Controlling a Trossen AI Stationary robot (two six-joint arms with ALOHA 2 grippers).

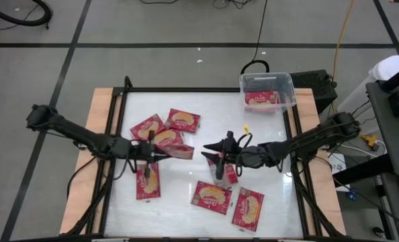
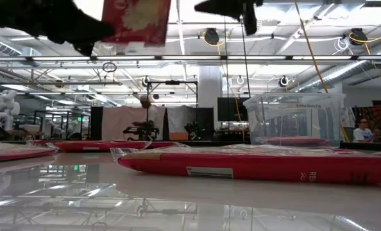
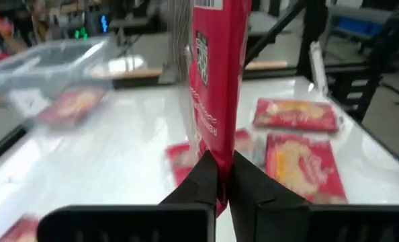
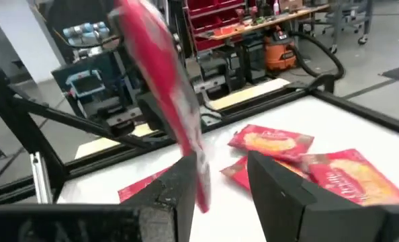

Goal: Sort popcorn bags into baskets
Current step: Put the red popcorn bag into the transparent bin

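Several red popcorn bags lie flat on the white table, among them one at the far left (image 1: pixel 183 119) and two near the front edge (image 1: pixel 211 196), (image 1: pixel 248 207). The clear basket (image 1: pixel 243 84) at the far right corner holds one bag (image 1: pixel 262 99). My left gripper (image 3: pixel 225 175) is raised left of centre and shut on a bag (image 3: pixel 216 67). My right gripper (image 4: pixel 219 175), raised at mid-table (image 1: pixel 216 158), is open. A blurred bag (image 4: pixel 162 81) slants edge-on between its fingers. My left gripper pinches the bag's lower edge (image 3: pixel 219 144) between its two fingers, coming roughly level from the table's left. The bag stands upright above the fingers, lifted clear of the table (image 2: pixel 136 19). My right gripper: the slanting bag's lower end (image 4: pixel 201 191) is beside one finger (image 4: pixel 176 188); I cannot tell whether they touch.
A dark box (image 1: pixel 317 84) stands behind the basket, off the table's far right corner. A black frame (image 1: pixel 119 114) runs around the tabletop. One more bag (image 1: pixel 148 181) lies below the left arm. Bare table (image 1: pixel 186 171) shows between the two grippers.
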